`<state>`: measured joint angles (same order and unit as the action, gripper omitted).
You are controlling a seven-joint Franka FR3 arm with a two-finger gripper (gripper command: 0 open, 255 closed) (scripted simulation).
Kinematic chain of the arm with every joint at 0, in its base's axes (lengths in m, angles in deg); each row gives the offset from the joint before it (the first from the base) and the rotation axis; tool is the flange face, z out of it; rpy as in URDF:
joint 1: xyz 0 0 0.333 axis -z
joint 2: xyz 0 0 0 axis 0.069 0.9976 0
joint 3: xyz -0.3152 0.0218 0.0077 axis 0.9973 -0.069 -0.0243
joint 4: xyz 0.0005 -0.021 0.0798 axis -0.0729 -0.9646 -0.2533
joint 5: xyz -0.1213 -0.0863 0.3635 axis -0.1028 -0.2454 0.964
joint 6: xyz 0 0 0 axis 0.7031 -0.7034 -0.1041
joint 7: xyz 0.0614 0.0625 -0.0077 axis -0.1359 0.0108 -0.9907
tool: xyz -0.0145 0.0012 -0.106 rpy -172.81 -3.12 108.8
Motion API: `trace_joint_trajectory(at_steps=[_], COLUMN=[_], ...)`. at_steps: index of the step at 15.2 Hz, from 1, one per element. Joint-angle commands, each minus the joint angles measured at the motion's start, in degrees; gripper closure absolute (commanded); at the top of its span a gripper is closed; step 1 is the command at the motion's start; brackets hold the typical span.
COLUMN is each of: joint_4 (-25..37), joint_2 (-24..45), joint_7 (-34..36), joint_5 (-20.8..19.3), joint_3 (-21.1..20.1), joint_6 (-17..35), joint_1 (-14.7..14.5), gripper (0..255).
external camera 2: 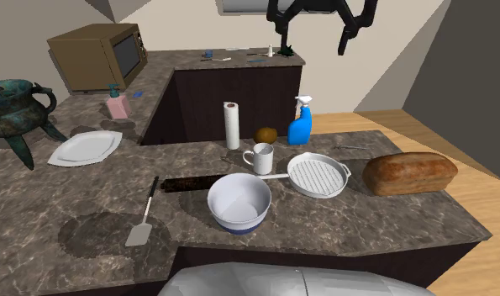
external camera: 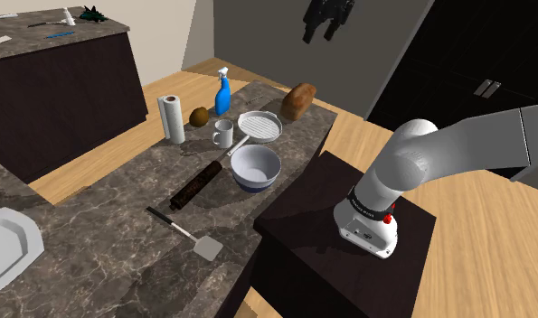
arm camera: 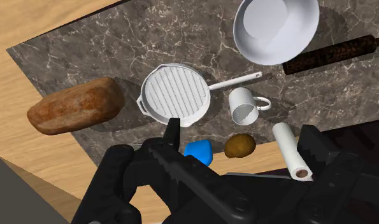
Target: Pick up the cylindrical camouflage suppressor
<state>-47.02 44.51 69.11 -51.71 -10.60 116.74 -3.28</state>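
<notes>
Shoulder view gives me the stand (external camera: 294, 235) & the white arm (external camera: 420, 167) bending up off it. 2nd ext view gives me a microwave (external camera 2: 101, 55) & white plate (external camera 2: 84, 147) at its left. Suppressor (external camera: 196, 183), a dark mottled cyl, lies flat on the marble counter (external camera: 104, 244), just beside the white bowl (external camera: 256, 167), btwn it & the spatula (external camera: 187, 233). Gripper (external camera 2: 313, 46) hangs high over the counter, pointing down, fingers spread wide, nothing in them. In wrist view the blue spray bottle (arm camera: 198, 153) sits below it, suppressor well off.

Colour rundown
Suppressor (external camera: 196, 183) mottled dark brown-black; desk (external camera: 104, 212) veined grey-brown; spray bottle (external camera: 222, 93) blue; bowl (external camera: 256, 167) white, blue base.
</notes>
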Motion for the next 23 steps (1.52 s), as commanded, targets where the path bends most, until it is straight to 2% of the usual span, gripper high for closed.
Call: trace_joint_trajectory(at_steps=[1, 7, 12, 17, 23], joint_4=[0.0, -9.8, -15.7, -19.2, -20.2], joint_2=[0.0, -0.8, 1.5, 6.7, 16.9], joint_7=[0.0, 12.0, 22.1, 32.3, 45.2], joint_5=[0.0, 3.3, 6.5, 9.7, 11.9], joint_3=[0.0, -6.1, -11.7, -17.7, -25.4], joint_6=[0.0, 7.8, 15.1, 23.2, 33.6], joint_1=[0.0, 0.8, 1.0, 1.1, 2.1], gripper=[0, 0, 0, 0, 0])
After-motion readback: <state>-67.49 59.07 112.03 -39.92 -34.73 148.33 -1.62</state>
